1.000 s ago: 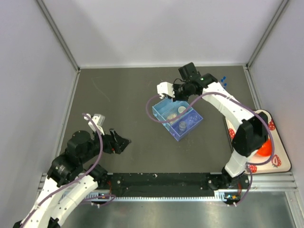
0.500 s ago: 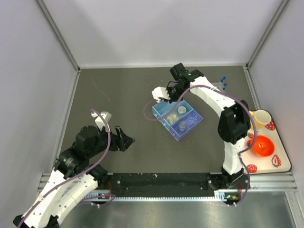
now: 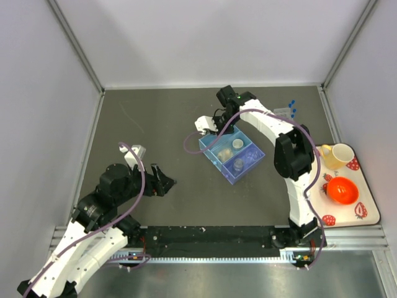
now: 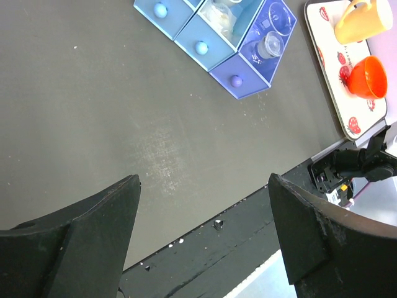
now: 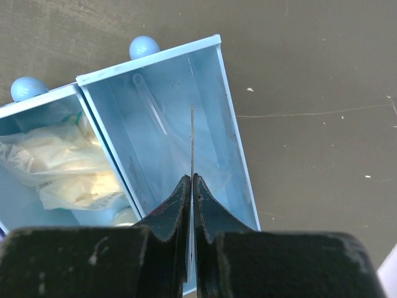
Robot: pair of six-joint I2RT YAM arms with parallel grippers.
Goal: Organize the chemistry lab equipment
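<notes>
A blue three-drawer box (image 3: 231, 152) stands mid-table, drawers open; it also shows in the left wrist view (image 4: 214, 34). My right gripper (image 3: 217, 124) is shut on a thin clear flat piece (image 5: 191, 133), seen edge-on, held over the light-blue end drawer (image 5: 180, 118). A clear tube (image 5: 151, 102) lies in that drawer. The middle drawer holds a crumpled clear bag (image 5: 56, 161). The purple drawer holds tiny clear beakers (image 4: 270, 43). Blue-capped test tubes (image 3: 290, 108) lie at the back right. My left gripper (image 3: 162, 182) is open and empty over bare table at the front left.
A strawberry-patterned tray (image 3: 366, 211) at the right edge carries a yellow mug (image 3: 338, 155) and an orange bowl (image 3: 341, 189). Grey walls close in the table at the back and sides. A black rail (image 3: 211, 236) runs along the front.
My right gripper has moved left along the box with the clear piece, uncovering the tray, mug and bowl. My left arm shifted slightly right, then stayed still.
</notes>
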